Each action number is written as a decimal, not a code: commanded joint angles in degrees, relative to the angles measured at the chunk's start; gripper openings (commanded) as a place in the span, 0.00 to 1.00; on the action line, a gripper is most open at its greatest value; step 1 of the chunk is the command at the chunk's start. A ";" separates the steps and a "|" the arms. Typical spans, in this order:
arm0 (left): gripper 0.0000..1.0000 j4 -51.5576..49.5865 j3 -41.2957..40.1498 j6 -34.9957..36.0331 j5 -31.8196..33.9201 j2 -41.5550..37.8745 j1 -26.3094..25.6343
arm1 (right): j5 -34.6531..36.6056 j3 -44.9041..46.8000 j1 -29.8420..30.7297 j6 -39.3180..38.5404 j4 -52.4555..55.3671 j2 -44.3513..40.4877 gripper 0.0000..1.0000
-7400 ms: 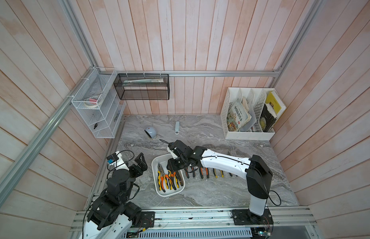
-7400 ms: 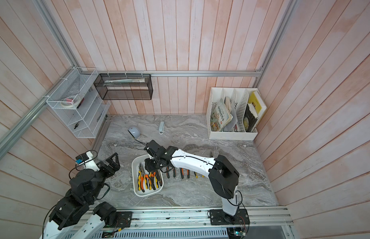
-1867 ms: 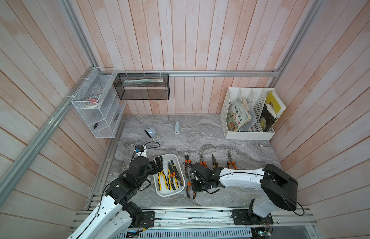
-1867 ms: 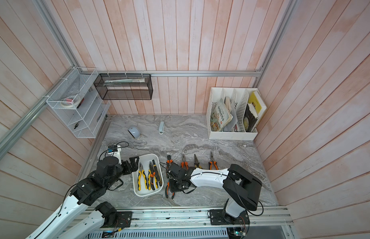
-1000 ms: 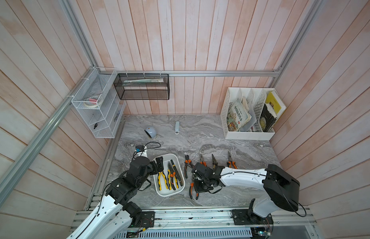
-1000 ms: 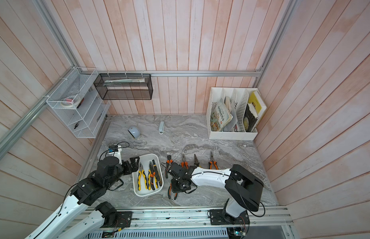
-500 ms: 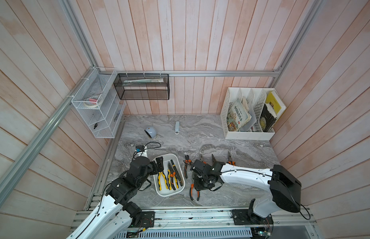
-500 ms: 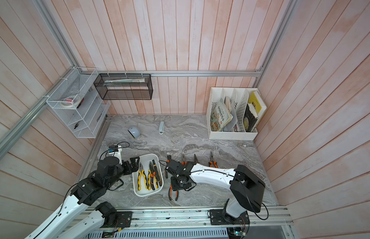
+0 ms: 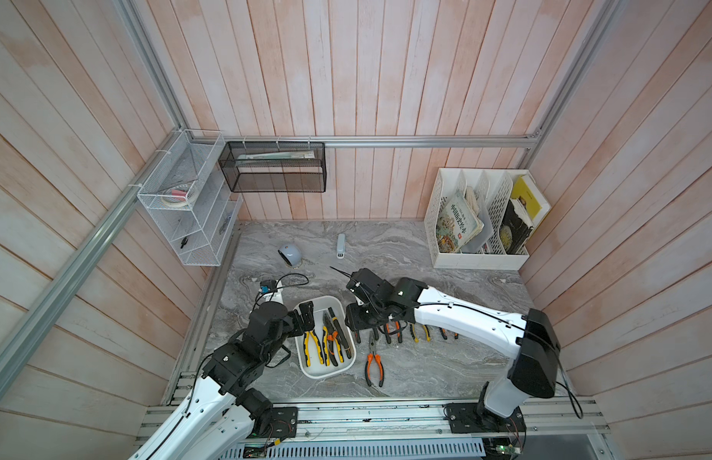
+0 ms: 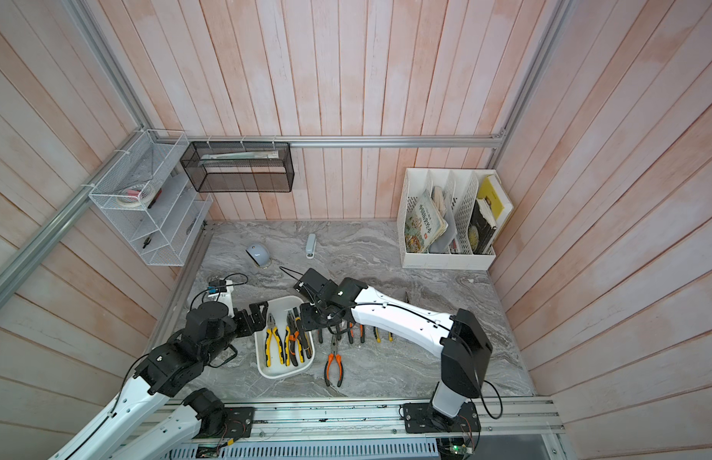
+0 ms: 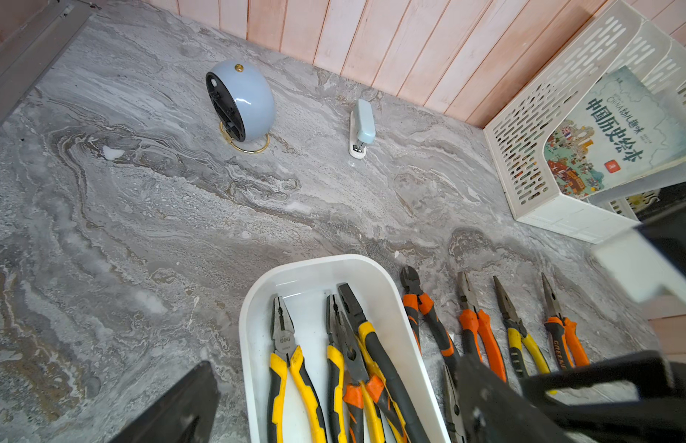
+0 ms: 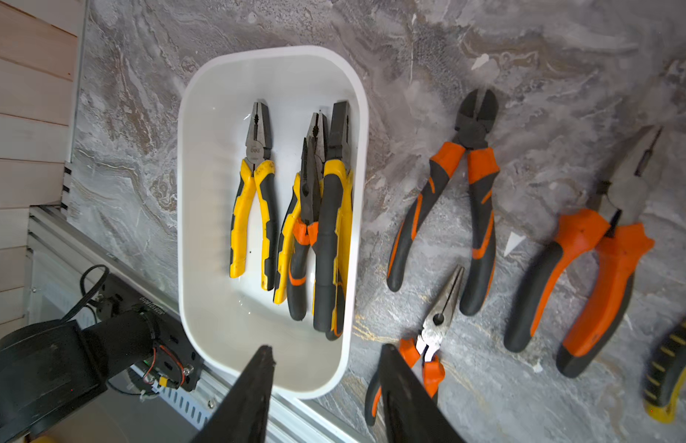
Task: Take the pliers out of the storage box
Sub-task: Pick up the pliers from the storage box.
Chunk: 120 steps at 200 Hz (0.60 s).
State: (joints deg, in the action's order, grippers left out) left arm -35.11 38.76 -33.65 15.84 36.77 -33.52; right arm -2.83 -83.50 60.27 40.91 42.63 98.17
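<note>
While pliers (image 9: 312,346) lie in the storage box (image 9: 322,370) and others beside it on the table (image 9: 426,374) in a top view, the left wrist view shows the left end effector (image 11: 335,370) spread wide, and the right wrist view shows the right end effector (image 12: 327,349) parted and empty.

Right arm (image 9: 458,318) hides pliers' (image 9: 426,331) heads (in a top view); shelf item (image 9: 183,241) indistinct

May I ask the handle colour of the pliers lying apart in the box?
The pliers: yellow and black, best in right wrist view.
</note>
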 commanded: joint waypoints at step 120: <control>1.00 0.05 -0.18 -0.19 2.84 -3.67 -0.29 | -5.25 -13.09 -0.55 -5.84 4.92 18.28 0.42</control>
State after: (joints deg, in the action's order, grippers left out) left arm -35.14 38.76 -33.82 18.26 33.10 -33.56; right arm -6.61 -94.89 60.16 35.70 45.65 114.15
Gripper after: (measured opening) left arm 0.998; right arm 0.426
